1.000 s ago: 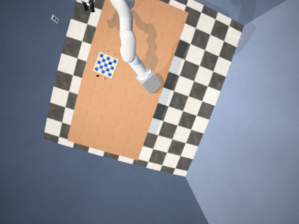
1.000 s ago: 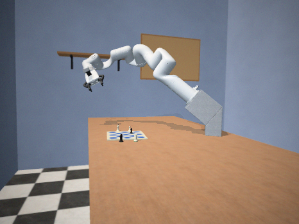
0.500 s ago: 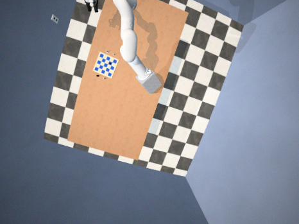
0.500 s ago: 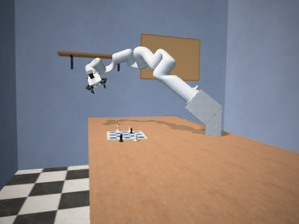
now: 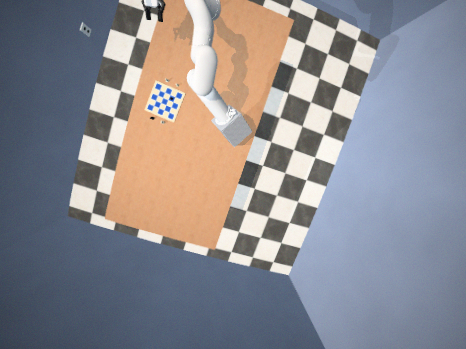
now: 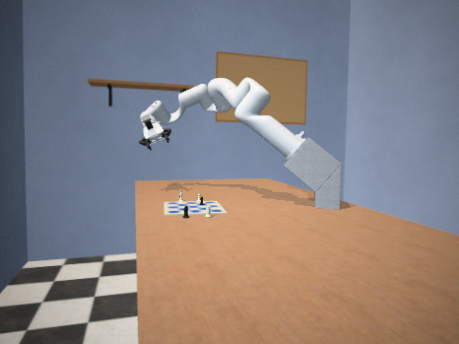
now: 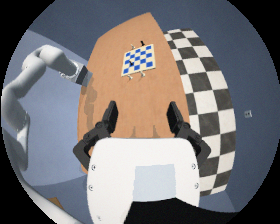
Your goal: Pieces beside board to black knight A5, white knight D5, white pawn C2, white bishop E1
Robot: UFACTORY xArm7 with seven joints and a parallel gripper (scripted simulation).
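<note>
The chessboard [image 5: 160, 111] [image 6: 169, 213] [image 7: 149, 64] lies on the table. A black piece [image 5: 152, 118] [image 6: 185, 212] [image 7: 142, 43], seemingly the knight, and a white piece [image 5: 163, 122] [image 6: 208, 212] [image 7: 133, 46] stand beside one edge. Beside the opposite edge stand two white pieces, one [image 5: 167, 80] [image 6: 181, 197] [image 7: 143, 74] nearer the table's long edge and the other [image 5: 177, 84] [image 6: 199, 198] [image 7: 130, 77]. The white pieces are too small to identify. Another black piece [image 5: 172, 98] [image 6: 201, 200] [image 7: 131, 63] stands on the board. My gripper [image 5: 154, 20] [image 6: 158, 145] [image 7: 142, 107] is open and empty, high above and away from the board.
The arm's grey base [image 5: 233, 129] [image 6: 314, 165] stands at the table's opposite long edge. The wooden table [image 5: 165, 175] [image 6: 295, 271] [image 7: 107, 60] borders a checkered floor. A wall shelf [image 6: 138, 85] and a framed brown panel [image 6: 276, 84] are behind the arm.
</note>
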